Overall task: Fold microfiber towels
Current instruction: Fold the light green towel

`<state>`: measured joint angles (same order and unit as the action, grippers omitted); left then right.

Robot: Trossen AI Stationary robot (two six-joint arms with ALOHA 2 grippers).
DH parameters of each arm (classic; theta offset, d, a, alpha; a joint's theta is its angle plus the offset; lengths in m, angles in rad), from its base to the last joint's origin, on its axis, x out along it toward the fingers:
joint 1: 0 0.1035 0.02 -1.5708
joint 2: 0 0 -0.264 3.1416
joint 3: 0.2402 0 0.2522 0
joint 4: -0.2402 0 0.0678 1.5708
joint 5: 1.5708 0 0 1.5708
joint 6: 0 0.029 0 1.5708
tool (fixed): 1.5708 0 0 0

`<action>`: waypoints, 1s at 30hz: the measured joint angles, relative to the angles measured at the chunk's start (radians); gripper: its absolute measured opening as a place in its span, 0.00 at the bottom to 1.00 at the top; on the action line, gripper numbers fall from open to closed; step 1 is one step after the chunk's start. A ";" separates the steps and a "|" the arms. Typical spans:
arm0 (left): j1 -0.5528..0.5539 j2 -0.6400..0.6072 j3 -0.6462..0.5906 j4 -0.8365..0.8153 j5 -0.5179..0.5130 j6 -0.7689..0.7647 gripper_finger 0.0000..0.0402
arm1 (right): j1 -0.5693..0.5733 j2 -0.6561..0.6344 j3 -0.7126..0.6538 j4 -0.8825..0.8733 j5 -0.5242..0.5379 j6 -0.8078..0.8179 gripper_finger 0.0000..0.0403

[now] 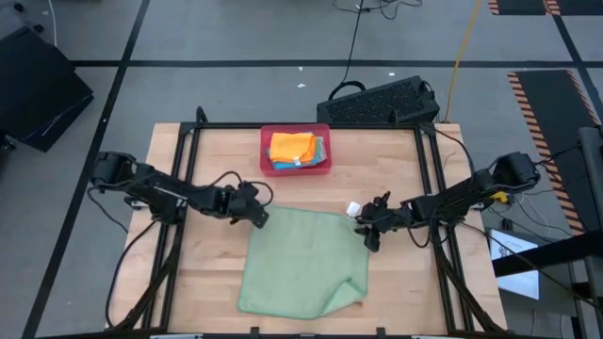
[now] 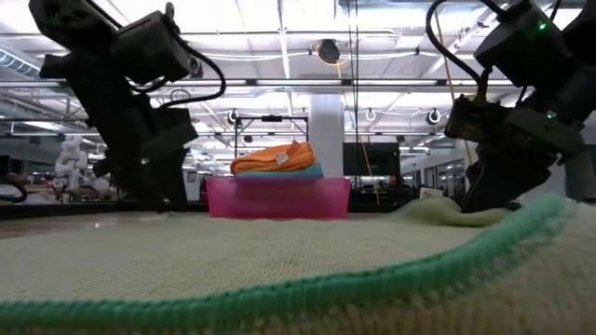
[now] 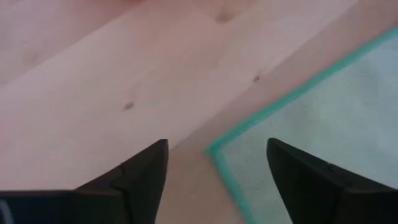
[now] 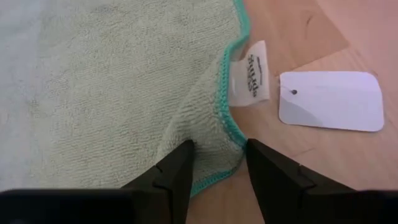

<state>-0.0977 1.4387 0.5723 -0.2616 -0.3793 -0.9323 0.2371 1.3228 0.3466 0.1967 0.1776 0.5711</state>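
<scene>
A wooden table [image 1: 207,282] carries the whole scene, with a pale green microfiber towel [image 1: 301,264] spread across its near half, one near corner rumpled and turned over on itself. The towel is soft and matte, edged all round in brighter teal stitching (the hem fills the foreground of the low view). Toward the far edge sits a pink-red tray [image 1: 267,151] holding a small stack of folded towels [image 1: 294,149]: orange on top, blue and a sliver of green beneath.

The left gripper [image 1: 258,215] hovers low over the towel's far left corner, its fingers spread wide with the teal-edged corner lying between them, not pinched. The right gripper [image 1: 369,234] sits at the far right corner, its fingers [image 4: 175,173] parted narrowly on either side of a raised fold of the hem; whether they actually pinch the cloth cannot be told.

Just beside that corner, a white sewn-in label [image 4: 250,79] bears dark lettering too small to read, and a blank white hang tag [image 4: 331,101] lies on the bare wood.
</scene>
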 joint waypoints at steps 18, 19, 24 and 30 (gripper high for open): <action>0.015 0.019 -0.078 0.168 0.051 0.298 0.10 | -0.002 -0.168 0.002 0.016 0.043 -0.061 0.35; 0.008 0.017 -0.076 0.182 0.053 0.329 0.05 | -0.002 -0.178 0.011 0.016 0.071 -0.061 0.35; -0.020 -0.004 -0.035 0.238 -0.017 0.442 0.03 | -0.002 -0.189 0.084 0.059 0.165 -0.127 0.35; -0.057 -0.020 0.063 0.242 -0.118 0.616 0.02 | -0.064 -0.043 0.190 0.295 0.133 -0.300 0.38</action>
<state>-0.1551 1.4192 0.6349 -0.0197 -0.4971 -0.3161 0.1731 1.2801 0.5367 0.4921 0.3106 0.2713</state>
